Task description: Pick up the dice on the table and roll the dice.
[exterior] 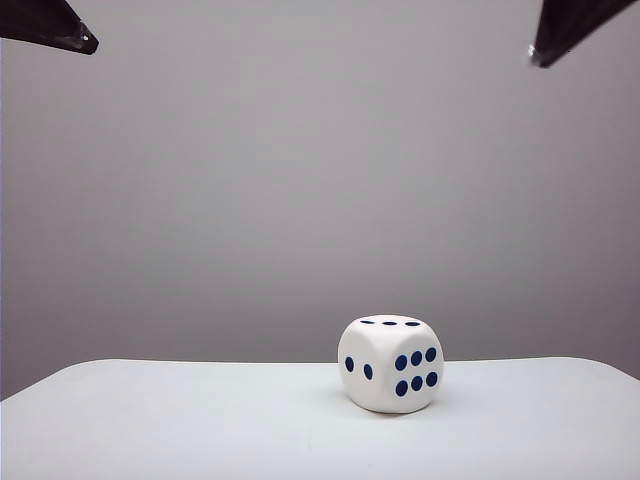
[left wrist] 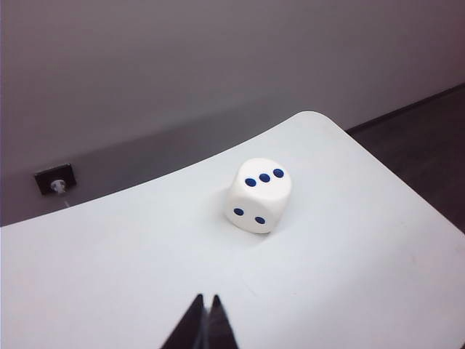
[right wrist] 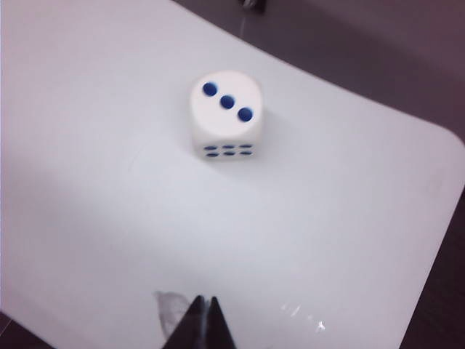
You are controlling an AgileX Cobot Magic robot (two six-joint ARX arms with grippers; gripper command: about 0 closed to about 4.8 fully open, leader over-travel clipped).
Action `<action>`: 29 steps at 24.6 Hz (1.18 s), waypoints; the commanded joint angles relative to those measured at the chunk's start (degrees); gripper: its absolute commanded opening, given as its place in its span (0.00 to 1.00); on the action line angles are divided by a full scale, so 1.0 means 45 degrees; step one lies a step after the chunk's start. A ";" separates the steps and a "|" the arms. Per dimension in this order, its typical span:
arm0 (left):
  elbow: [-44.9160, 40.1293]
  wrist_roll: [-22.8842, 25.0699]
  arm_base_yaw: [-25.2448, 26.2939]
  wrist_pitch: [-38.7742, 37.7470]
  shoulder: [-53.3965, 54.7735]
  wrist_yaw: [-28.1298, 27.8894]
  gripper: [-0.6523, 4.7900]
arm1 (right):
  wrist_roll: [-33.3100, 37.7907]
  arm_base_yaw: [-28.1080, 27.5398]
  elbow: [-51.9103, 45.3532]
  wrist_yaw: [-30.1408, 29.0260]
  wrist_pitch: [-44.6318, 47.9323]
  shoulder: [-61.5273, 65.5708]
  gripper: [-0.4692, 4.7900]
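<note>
The white dice (exterior: 390, 364) rests on the pale table (exterior: 200, 420), right of the middle, three pips up, with two and six on the sides facing the exterior view. It also shows as the dice (left wrist: 259, 195) and the dice (right wrist: 227, 115) in the wrist views. My left gripper (left wrist: 205, 298) is shut and empty, hovering above the table well short of the dice. My right gripper (right wrist: 205, 299) is shut too, holding nothing, high above the table and away from the dice. In the exterior view only dark arm tips show, the left arm (exterior: 55, 28) and the right arm (exterior: 570, 28), in the top corners.
A plain grey wall stands behind the table. The table's rounded corner (left wrist: 312, 116) and edge lie just beyond the dice. Dark floor (left wrist: 429, 138) shows past that edge. A small dark wall fitting (left wrist: 55, 179) sits low on the wall.
</note>
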 commanded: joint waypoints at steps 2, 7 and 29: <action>0.0049 0.0525 0.0015 0.0151 -0.0034 -0.0083 0.11 | 0.0544 -0.0340 -0.0952 0.0199 0.2200 -0.1166 0.09; -0.0578 0.0505 0.0029 0.1001 -0.0539 -0.1530 0.11 | 0.0699 -0.2055 -0.2914 0.0185 0.4235 -0.3434 0.09; -0.5712 -0.1423 0.1875 0.6742 -0.3560 -0.2453 0.11 | 0.4163 -0.5780 -0.9394 -0.2467 0.9942 -1.0088 0.09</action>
